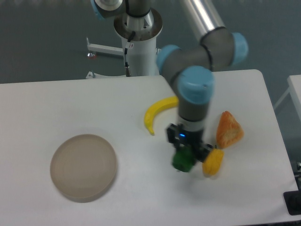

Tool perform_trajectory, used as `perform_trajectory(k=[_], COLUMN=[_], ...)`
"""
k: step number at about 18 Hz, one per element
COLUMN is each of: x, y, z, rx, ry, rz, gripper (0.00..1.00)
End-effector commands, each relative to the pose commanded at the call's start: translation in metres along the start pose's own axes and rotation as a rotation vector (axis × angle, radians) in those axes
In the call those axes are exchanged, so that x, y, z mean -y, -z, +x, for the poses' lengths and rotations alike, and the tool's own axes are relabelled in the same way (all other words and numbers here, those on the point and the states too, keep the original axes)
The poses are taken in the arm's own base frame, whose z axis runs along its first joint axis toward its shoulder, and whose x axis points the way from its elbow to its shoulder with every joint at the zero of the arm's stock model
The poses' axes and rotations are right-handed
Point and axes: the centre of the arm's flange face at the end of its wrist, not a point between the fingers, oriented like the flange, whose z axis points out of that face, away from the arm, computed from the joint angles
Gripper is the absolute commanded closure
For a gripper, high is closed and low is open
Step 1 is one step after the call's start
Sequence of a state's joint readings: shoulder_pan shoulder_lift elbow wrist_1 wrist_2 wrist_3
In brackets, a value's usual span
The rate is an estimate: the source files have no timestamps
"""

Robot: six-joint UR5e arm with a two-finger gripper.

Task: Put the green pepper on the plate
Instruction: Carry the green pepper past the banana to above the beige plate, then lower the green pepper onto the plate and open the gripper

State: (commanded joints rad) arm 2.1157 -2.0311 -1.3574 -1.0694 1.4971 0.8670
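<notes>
Pepper [183,160] held between the fingers [201,151] above the table [70,103], second pepper [212,162] just right of them, wedge-shaped fruit [229,130] beyond it, banana [157,113] behind-left, plate [83,166] well apart to the left

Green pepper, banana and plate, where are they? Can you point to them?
green pepper [182,160], fixed camera, its rounded body in the gripper
banana [155,113], fixed camera, middle of its curve
plate [83,165], fixed camera, bare centre

The small dark green pepper [183,161] looks smooth and glossy between the fingers of the black gripper [185,155]. Just right of the gripper, the yellow-orange pepper [212,162] has a waxy sheen. Well left of the gripper, the round beige-tan plate [83,167] looks matt. The white table [70,108] is smooth and matt.
</notes>
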Motion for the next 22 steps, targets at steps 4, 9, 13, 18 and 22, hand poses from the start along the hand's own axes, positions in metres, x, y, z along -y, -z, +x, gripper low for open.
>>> perform_trajectory(k=[4, 9, 13, 18, 22], x=[0.032, 0.071, 0.088, 0.099, 0.102], y=[-0.014, -0.037, -0.057, -0.086, -0.098], z=[0.054, 0.114, 0.149, 0.173, 0.187], rx=[-0.018, -0.041, -0.068, -0.089, -0.101], ry=[0.127, 0.223, 0.238, 0.217, 0.218], rz=[0.009, 0.019, 0.0, -0.022, -0.034], gripper=[0.68, 0.68, 0.68, 0.68, 0.68])
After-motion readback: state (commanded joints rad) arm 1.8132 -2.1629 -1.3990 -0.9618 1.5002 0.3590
